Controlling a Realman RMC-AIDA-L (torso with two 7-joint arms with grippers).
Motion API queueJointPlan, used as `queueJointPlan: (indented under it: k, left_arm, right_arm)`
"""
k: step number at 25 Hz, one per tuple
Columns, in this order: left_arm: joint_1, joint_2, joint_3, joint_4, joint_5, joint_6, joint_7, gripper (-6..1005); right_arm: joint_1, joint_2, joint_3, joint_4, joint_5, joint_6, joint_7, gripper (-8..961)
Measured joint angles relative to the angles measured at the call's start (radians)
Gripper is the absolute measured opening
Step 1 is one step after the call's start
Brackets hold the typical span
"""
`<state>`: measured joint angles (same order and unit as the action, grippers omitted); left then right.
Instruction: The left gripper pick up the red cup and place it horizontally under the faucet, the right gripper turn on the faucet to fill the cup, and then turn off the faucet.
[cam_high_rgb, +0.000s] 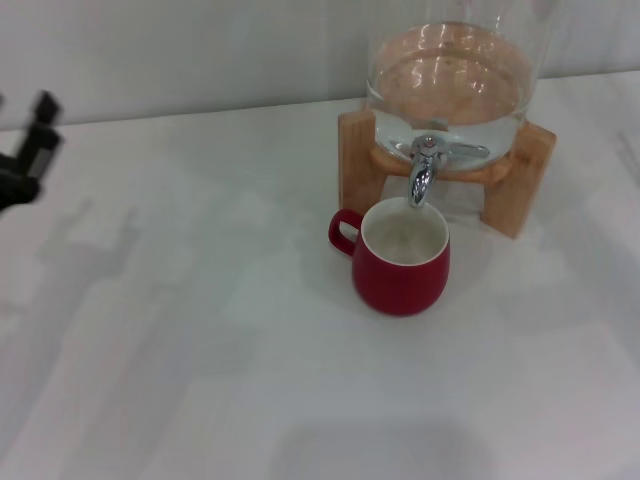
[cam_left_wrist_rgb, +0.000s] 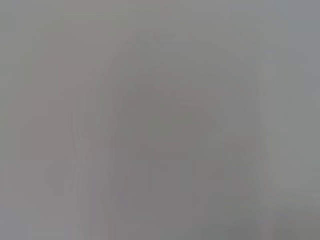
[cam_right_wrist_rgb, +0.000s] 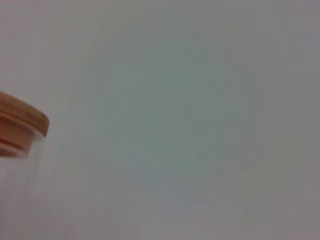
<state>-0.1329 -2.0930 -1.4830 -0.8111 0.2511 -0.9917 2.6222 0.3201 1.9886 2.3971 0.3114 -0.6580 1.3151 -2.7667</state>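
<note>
The red cup (cam_high_rgb: 402, 268) stands upright on the white table, directly under the spout of the chrome faucet (cam_high_rgb: 424, 170), with its loop handle pointing to the left. The faucet's short lever points to the right. No stream of water shows below the spout. My left gripper (cam_high_rgb: 27, 145) is a blurred black shape at the far left edge of the head view, well away from the cup and holding nothing that I can see. The right gripper is out of view. The left wrist view shows only a plain grey surface.
The glass jar (cam_high_rgb: 450, 75) holds water and rests on a wooden stand (cam_high_rgb: 358, 150) at the back right. Its wooden lid (cam_right_wrist_rgb: 22, 122) appears at the edge of the right wrist view. The white table (cam_high_rgb: 200, 330) spreads out in front and to the left.
</note>
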Motion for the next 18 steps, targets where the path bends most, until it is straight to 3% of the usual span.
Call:
queueJointPlan:
  k: [7, 16, 18]
  left_arm:
    - [-0.043, 0.004, -0.113, 0.092, -0.109, -0.054, 0.050, 653]
    - [-0.073, 0.004, -0.176, 0.143, -0.186, -0.056, 0.111, 842]
    - [-0.077, 0.006, -0.178, 0.153, -0.214, -0.059, 0.114, 842]
  right_arm:
    - [-0.020, 0.010, 0.002, 0.000, 0.000, 0.077, 0.005, 673]
    - [-0.036, 0.013, -0.002, -0.012, -0.001, 0.140, 0.009, 673]
    - [-0.043, 0.014, -0.008, -0.018, -0.007, 0.165, 0.013, 673]
